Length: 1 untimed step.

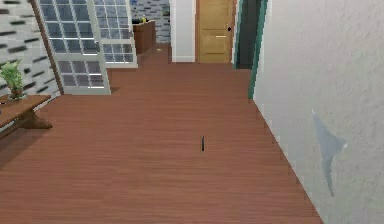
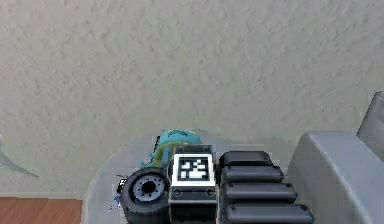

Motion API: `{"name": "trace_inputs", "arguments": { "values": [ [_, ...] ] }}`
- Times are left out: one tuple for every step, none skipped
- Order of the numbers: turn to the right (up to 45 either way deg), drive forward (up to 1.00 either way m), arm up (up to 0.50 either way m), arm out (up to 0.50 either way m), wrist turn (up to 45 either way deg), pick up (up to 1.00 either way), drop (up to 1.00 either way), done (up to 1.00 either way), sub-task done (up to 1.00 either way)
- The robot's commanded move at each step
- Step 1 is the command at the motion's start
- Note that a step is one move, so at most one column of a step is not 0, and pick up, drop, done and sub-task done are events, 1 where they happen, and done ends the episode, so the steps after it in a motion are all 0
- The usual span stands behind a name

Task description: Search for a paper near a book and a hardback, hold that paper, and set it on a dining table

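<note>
Hallway, basically: in the forward view a red-brown plank floor (image 1: 150, 160) runs up to a pale wooden door (image 1: 214, 30) at 12 o'clock. A white textured wall (image 1: 330, 90) takes the 3 o'clock side, with a dark green door frame (image 1: 257, 50) at about 1 o'clock. Glass-paned white panels (image 1: 85, 45) stand around 10 to 11 o'clock, and at 9 o'clock a potted plant (image 1: 12, 78) sits on a low wooden worktop (image 1: 25, 110). A tiny dark upright thing (image 1: 204, 143) stands on the floor near the centre, too small to name

In the arm side view the arm (image 2: 255, 190) is a stack of dark blocks at 6 o'clock. A white marker square (image 2: 192, 168) is at its 9 o'clock, and the fingers' dark round body (image 2: 148, 190) is just past that. Can't tell whether the fingers are spread or pressed together, or whether they hold anything. A teal blob (image 2: 182, 140) shows just at 12 o'clock of that body, against a rough pale wall surface (image 2: 150, 60); can't tell whether it's the paper
</note>
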Motion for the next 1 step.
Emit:
{"name": "trace_inputs", "arguments": {
  "values": [
    [0.0,0.0,0.0,0.22,0.0,0.0,0.0,0.0,0.0]
  ]
}}
